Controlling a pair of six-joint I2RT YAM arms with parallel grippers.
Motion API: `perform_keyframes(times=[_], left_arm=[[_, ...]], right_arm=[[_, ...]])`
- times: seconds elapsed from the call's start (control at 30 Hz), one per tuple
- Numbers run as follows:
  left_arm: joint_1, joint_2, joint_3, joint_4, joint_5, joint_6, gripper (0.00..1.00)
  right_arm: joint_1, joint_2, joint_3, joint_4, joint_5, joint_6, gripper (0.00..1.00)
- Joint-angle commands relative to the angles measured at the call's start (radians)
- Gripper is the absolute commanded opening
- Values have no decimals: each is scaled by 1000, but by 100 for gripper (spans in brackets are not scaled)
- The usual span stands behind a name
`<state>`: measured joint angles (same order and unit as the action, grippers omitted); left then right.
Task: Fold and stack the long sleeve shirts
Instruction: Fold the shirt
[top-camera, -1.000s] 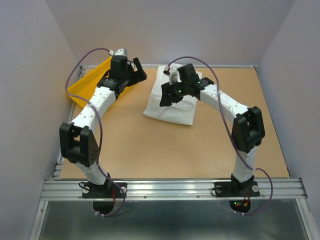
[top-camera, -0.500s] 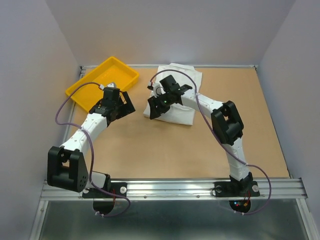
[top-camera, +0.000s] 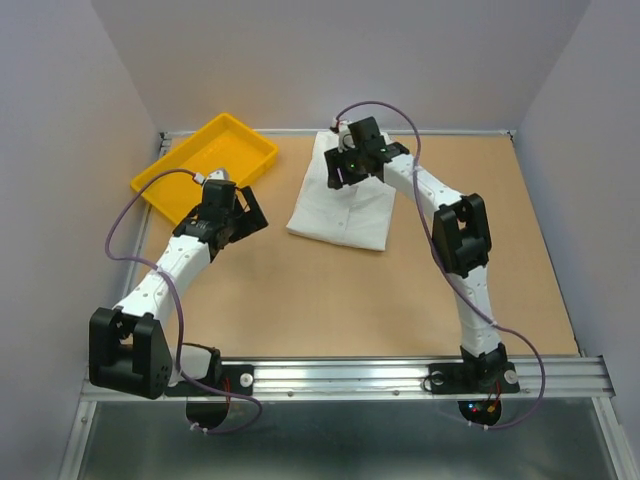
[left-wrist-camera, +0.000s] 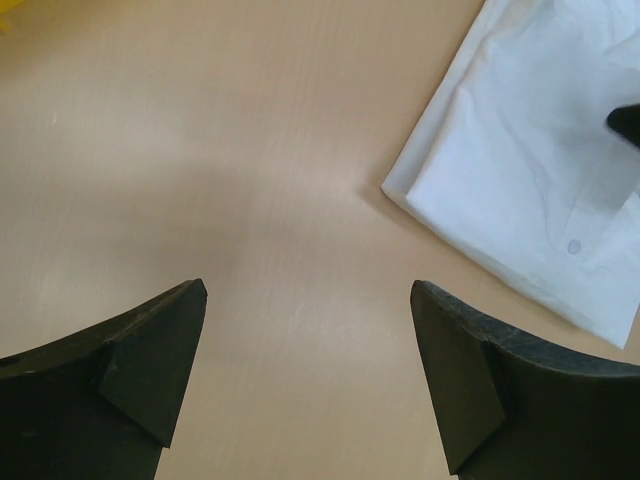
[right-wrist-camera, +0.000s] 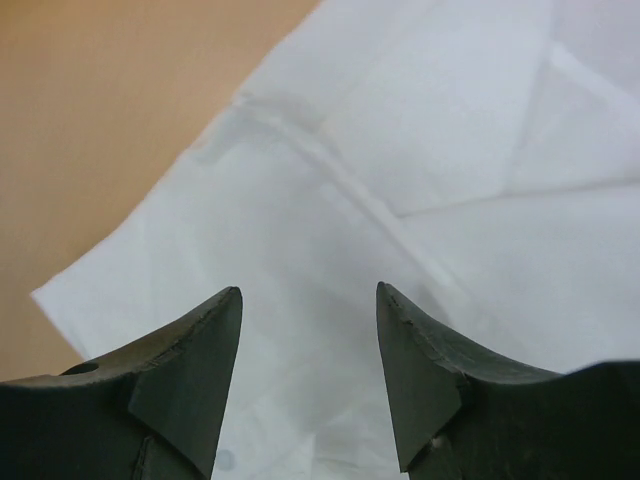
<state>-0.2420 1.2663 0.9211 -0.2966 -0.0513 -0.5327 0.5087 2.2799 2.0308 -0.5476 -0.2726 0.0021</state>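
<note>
Your right gripper (top-camera: 343, 172) has moved from the shirt's near-left part, where it was half a second ago, to the middle of the cloth. Your left arm has drawn its elbow a little closer to the base, while its gripper (top-camera: 240, 212) sits almost where it was.

You are working on a smooth, matte tan table (top-camera: 330, 300). The yellow tray (top-camera: 240, 146) at the far left is shiny hard plastic, rectangular with a raised rim, and lies at an angle to the table edges.

The long sleeve shirt (top-camera: 345, 212) is thin white fabric with a soft, papery look. It is folded into a rough rectangle and lies flat on the far middle of the table, to the right of the tray and apart from it. From your left wrist, the shirt (left-wrist-camera: 540, 170) shows a sharp corner with two layered edges, fine wrinkles and one small pale button (left-wrist-camera: 573, 246). From your right wrist, the cloth (right-wrist-camera: 400, 150) shows straight creases and a raised seam running diagonally, with bare table (right-wrist-camera: 100, 100) beyond its edge.

Your right gripper's (right-wrist-camera: 308, 290) black wedge-shaped fingers stand apart over the shirt with nothing pinched between them; you cannot tell whether they touch the fabric. Your left gripper (left-wrist-camera: 308, 285) is spread wide over bare table (left-wrist-camera: 250, 150), just beside the shirt's corner, holding nothing.
</note>
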Motion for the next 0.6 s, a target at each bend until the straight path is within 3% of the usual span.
perform_keyframes(times=[0.0,0.13,0.3,0.43,0.57], left_arm=[[-3,-33,-27,10,5,5,95],[-5,-28,-34,36,36,7,95],[-6,-2,-27,54,80,11,95],[-8,8,-24,59,82,20,95],[-8,11,-31,62,79,22,94]], right_arm=[[-79,-11,88,32,164,73,61],[-87,-132,14,38,74,26,61],[-87,-229,-207,66,-56,53,56],[-87,-301,-372,113,-157,84,38],[-87,-352,-478,138,-209,90,31]])
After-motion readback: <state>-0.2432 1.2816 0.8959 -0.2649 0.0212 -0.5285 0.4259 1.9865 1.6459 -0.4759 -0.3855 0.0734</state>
